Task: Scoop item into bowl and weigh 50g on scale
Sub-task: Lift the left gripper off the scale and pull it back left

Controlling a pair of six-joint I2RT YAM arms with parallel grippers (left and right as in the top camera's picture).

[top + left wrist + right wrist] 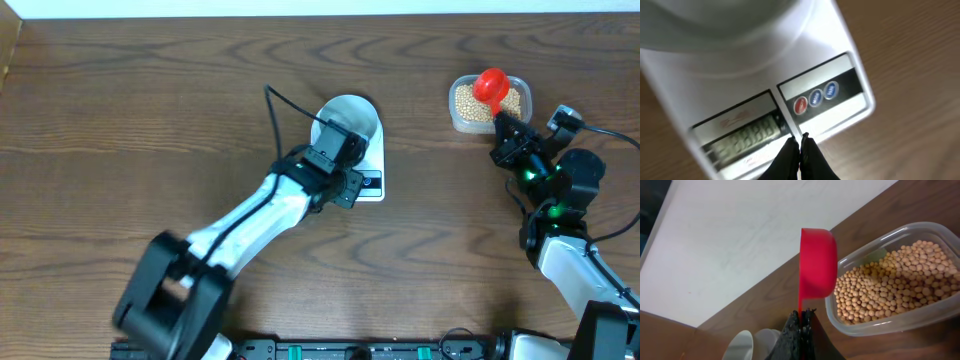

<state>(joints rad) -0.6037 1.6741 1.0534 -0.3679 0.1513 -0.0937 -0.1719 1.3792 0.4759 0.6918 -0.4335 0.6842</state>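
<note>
The white bowl (350,112) sat on the 12 o'clock end of the digital scale (805,60) and looked empty. The left gripper (800,142), pinched together on nothing, hung at the panel's 6 o'clock edge, between the LCD display (747,134) and the buttons (815,97). At the table's 2 o'clock, the right gripper (800,324) clenched a red scoop (817,267) beside the clear tub (875,326) of soybeans (895,287). By my judgement, all scooping and weighing remained.

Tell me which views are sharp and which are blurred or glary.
Overhead: evenly lit and sharp, though the left arm smears near the bottom edge. Left wrist: soft throughout, scale display unreadable, mild sheen. Right wrist: crisp beans and scoop.
</note>
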